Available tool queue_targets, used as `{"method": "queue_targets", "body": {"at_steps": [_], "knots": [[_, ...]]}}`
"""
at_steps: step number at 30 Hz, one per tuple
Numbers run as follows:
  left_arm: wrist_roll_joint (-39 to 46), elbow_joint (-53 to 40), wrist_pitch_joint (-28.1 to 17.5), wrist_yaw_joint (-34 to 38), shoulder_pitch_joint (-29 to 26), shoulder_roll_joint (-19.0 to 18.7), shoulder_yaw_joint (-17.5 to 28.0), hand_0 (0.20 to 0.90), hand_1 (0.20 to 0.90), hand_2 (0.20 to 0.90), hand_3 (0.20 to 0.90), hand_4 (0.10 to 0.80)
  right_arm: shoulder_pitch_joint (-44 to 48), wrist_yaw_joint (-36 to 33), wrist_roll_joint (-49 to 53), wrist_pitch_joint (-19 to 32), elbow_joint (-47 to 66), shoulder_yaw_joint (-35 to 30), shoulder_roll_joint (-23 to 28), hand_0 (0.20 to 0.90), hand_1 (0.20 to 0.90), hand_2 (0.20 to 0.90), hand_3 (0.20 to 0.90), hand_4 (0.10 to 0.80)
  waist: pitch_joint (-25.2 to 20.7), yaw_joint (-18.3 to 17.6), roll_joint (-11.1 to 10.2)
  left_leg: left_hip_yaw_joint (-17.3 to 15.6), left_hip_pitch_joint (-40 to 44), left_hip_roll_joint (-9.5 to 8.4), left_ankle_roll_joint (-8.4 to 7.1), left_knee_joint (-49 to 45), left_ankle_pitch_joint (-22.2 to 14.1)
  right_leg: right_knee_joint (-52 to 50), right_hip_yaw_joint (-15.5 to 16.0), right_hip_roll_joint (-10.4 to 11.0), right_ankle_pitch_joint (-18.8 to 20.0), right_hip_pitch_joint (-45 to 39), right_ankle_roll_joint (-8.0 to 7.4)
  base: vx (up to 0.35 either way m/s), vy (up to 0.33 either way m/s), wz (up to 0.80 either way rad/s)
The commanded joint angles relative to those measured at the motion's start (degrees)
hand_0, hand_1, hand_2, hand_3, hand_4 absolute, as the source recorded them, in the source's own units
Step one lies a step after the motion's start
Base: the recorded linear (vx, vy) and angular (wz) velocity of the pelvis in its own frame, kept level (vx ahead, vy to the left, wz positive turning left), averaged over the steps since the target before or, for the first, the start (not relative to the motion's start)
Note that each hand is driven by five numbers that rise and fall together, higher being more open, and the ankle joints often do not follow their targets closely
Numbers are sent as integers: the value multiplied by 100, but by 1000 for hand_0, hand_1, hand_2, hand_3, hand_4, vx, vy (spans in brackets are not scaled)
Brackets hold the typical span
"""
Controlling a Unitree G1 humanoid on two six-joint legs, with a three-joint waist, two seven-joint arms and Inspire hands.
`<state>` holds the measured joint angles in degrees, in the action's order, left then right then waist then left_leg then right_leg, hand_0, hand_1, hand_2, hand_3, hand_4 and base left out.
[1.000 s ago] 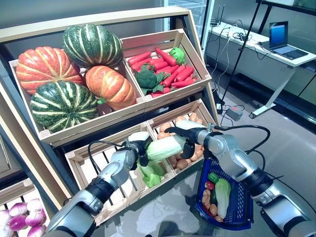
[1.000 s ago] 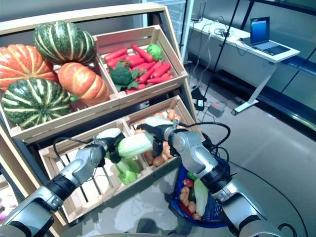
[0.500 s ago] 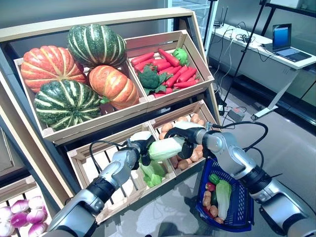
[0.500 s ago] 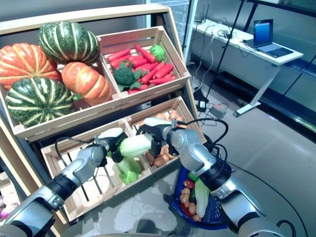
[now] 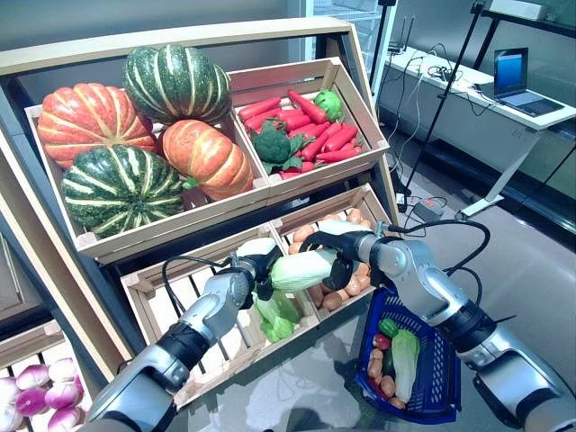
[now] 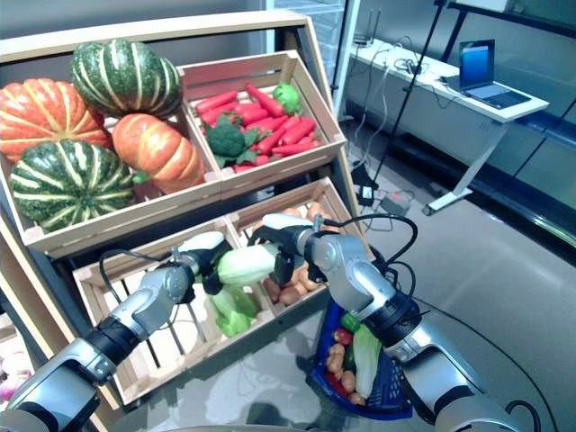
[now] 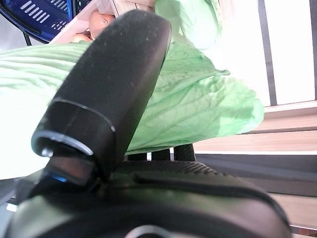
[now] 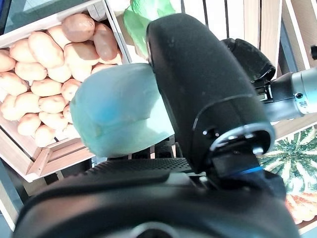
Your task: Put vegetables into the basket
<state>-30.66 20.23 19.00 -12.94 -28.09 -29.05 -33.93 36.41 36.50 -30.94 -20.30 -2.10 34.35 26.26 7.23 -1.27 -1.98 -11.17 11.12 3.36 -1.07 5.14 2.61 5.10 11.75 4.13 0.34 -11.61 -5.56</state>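
A pale green napa cabbage (image 5: 302, 270) hangs lengthwise in front of the lower crates, held from both ends. My left hand (image 5: 253, 269) is shut on its leafy end; in the left wrist view the thumb (image 7: 115, 84) presses over the green leaves (image 7: 198, 99). My right hand (image 5: 349, 247) is shut on the whitish stem end (image 8: 114, 109), its thumb (image 8: 198, 84) across it. The blue basket (image 5: 443, 369) sits below my right forearm and holds another cabbage (image 5: 405, 349) and several small vegetables.
The sloped wooden stand holds pumpkins (image 5: 135, 135) at upper left and carrots with broccoli (image 5: 301, 126) at upper right. Potatoes (image 5: 346, 283) fill the lower right crate; one more green cabbage lies in the slatted lower left crate. A desk with a laptop (image 5: 517, 76) stands far right.
The camera has shifted a little. Both hands and the cabbage between them stay in nearly the same place.
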Motion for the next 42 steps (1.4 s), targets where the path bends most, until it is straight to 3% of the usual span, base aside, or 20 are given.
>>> {"method": "queue_targets", "body": {"at_steps": [1, 2, 4, 15, 28, 42], "knots": [[-99, -269, -412, 676, -1591, 32, 190, 300, 300, 300, 300, 400, 693, -107, 137, 332, -266, -103, -207, 300, 300, 300, 300, 400, -362, 52, 2, -6, 325, -228, 78, -14, -938, -64, 37, -65, -590, -255, 125, 0, 0, 0], [-98, -269, -406, 687, -1585, 30, 200, 300, 300, 300, 300, 400, 689, -97, 122, 333, -259, -111, -210, 300, 300, 300, 300, 400, -362, 51, 3, -8, 324, -229, 78, -14, -938, -65, 35, -64, -591, -253, 126, 0, 0, 0], [-133, -265, -355, 681, -1556, 46, 214, 900, 900, 900, 900, 800, 665, -91, 102, 336, -260, -124, -217, 300, 300, 300, 300, 400, -363, 50, 6, -10, 327, -229, 84, -14, -940, -65, 33, -66, -593, -255, 125, 0, 0, 0], [-191, -131, -277, 890, -1325, -106, 341, 900, 900, 900, 900, 800, 497, -326, -41, 160, -348, -272, -75, 300, 300, 300, 300, 400, -362, 45, 16, -41, 331, -227, 80, -14, -944, -27, 25, -68, -563, -264, 115, 0, 0, 0], [-194, -472, -453, 788, -904, -717, 836, 900, 900, 900, 900, 800, 34, -286, -436, 173, -280, -757, 652, 300, 300, 300, 300, 400, -327, 13, 21, -86, 336, -208, 68, -14, -941, -13, 51, -72, -514, -257, 97, 0, 0, 0], [-104, -1126, -959, 755, 128, -1355, 1665, 900, 900, 900, 900, 800, -1030, -733, -394, -3, -522, -1651, 1494, 300, 300, 300, 300, 400, -260, -37, 14, -209, 354, -191, 72, -14, -959, -10, 40, -77, -460, -237, 51, 0, -2, -1]]}}
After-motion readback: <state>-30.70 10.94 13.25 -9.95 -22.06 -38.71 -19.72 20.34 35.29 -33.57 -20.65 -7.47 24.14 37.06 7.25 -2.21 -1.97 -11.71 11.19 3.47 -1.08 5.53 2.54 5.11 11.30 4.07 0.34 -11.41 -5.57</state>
